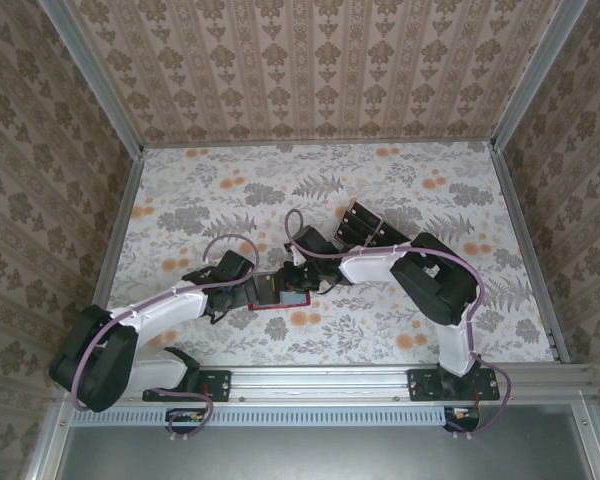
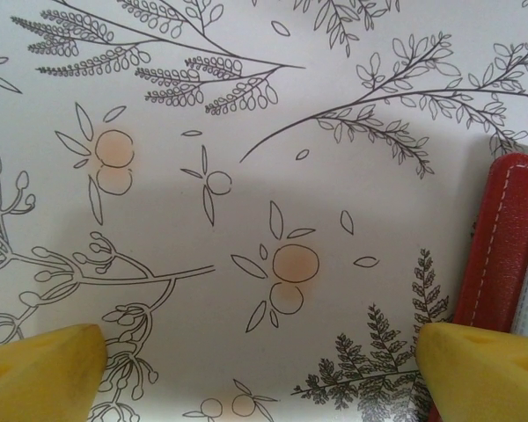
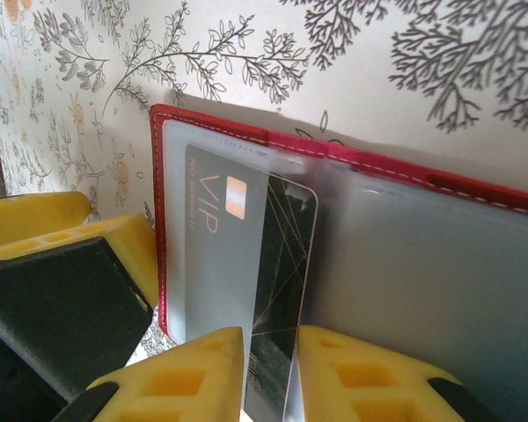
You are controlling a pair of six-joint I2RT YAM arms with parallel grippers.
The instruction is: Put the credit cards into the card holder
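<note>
The worktop (image 1: 400,320) is covered with a pale cloth printed with grey ferns, branching sprigs and small orange fruits. Walls (image 1: 310,70) papered in a beige damask pattern close it in on three sides, and a metal rail (image 1: 320,378) runs along the near edge where the arms are bolted. Near the middle of the cloth the card holder (image 1: 280,298) lies opened flat. It is red with pale stitching along its rim (image 3: 246,132), and clear plastic sleeves line the inside. A dark credit card (image 3: 246,255) lies partly under the left sleeve, its near end sticking out towards the right wrist camera. The right pincer (image 3: 271,374) is narrowed onto that end, its yellow fingertips still apart and not gripping the card. The left pincer (image 2: 262,365) is spread wide and holds nothing; one yellow fingertip (image 2: 484,369) is at the holder's red edge (image 2: 502,237) and the other is over bare cloth. Farther back and to the right, well apart from the holder, a small rack (image 1: 361,222) carries dark cards (image 1: 355,215), too small to make out. The card in the holder reads "VIP" in pale letters beside a small gold chip, with fine gold lines across its darker half; a line of smaller print beside the letters is too blurred to read.
</note>
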